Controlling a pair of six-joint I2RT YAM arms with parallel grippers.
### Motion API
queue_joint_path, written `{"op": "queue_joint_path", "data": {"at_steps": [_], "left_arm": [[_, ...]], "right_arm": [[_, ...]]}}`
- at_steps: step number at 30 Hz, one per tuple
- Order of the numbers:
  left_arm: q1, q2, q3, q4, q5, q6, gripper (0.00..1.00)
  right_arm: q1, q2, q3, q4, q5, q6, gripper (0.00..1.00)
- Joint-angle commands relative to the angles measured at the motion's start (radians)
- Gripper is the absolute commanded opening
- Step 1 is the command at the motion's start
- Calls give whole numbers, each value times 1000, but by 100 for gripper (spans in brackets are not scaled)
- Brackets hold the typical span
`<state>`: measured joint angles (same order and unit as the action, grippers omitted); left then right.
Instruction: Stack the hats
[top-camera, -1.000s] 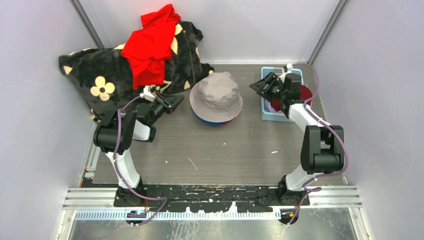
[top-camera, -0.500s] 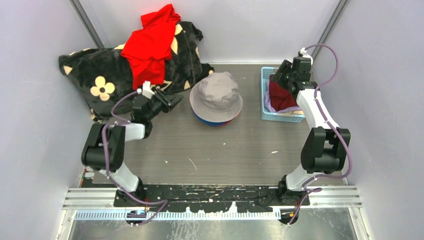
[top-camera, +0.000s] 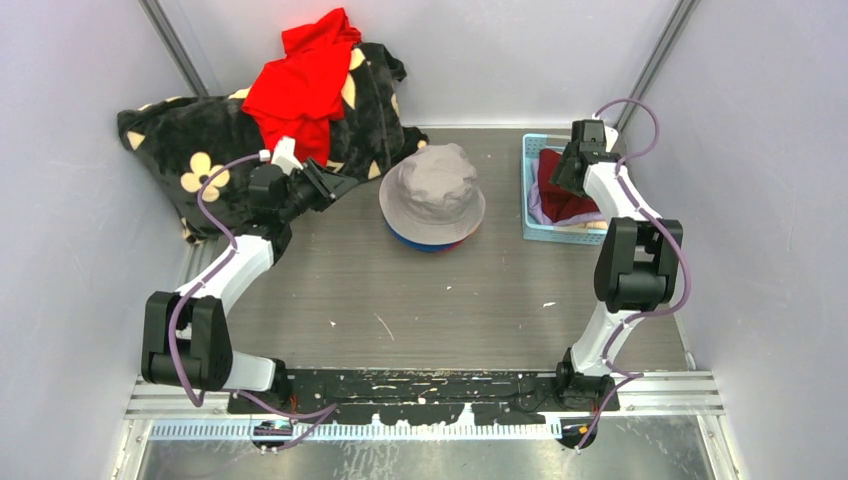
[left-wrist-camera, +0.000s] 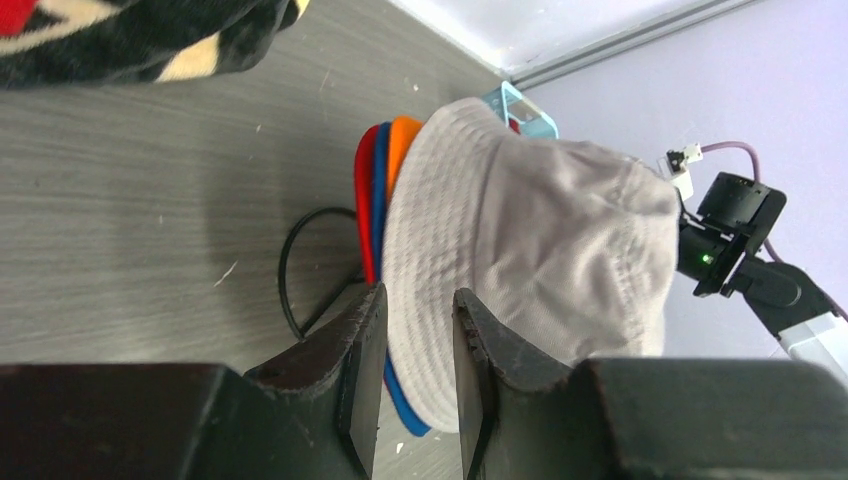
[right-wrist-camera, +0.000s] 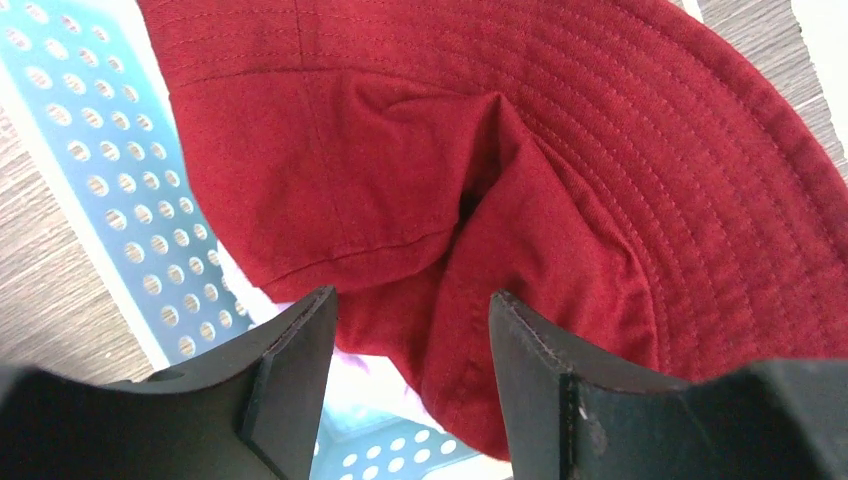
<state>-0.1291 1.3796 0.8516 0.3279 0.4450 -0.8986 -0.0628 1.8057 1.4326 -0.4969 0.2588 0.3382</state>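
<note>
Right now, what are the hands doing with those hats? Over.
Left hand open, empty, beside the hat stack, grey on top. Right hand open over the maroon hat in the blue basket. Nothing blocking.

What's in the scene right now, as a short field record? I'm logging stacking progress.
stacked: grey hat on top, over orange hat, blue hat, red hat
basket: far right, holds maroon hat
left gripper: jaws open, empty, beside the stacked hats
right gripper: jaws open, just above maroon hat
</note>
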Motion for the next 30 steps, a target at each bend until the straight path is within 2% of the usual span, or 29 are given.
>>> {"op": "queue_joint_path", "data": {"at_steps": [1,5,9,11,15,22,30], "left_arm": [[-3,-6,-9,-21,4,28,31],[-3,-10,-13,-22,8,27,31],[-3,-13,-16,-22,9,29,31],[-3,-14,-16,-21,9,28,31],[-4,-14,-16,-21,13,24,31],[-4,-24,-12,-16,14,11,31],[-9,-67,-4,-38,4,10,31]], "right_arm": [[-9,44,76,-6,53,-15,61],[-15,109,113,12,52,-10,58],[-27,195,168,-5,47,-7,48],[-30,217,180,1,49,-8,38],[-33,208,186,7,54,-6,2],[8,-55,133,59,-3,3,1],[29,-260,260,9,-184,-14,1]]}}
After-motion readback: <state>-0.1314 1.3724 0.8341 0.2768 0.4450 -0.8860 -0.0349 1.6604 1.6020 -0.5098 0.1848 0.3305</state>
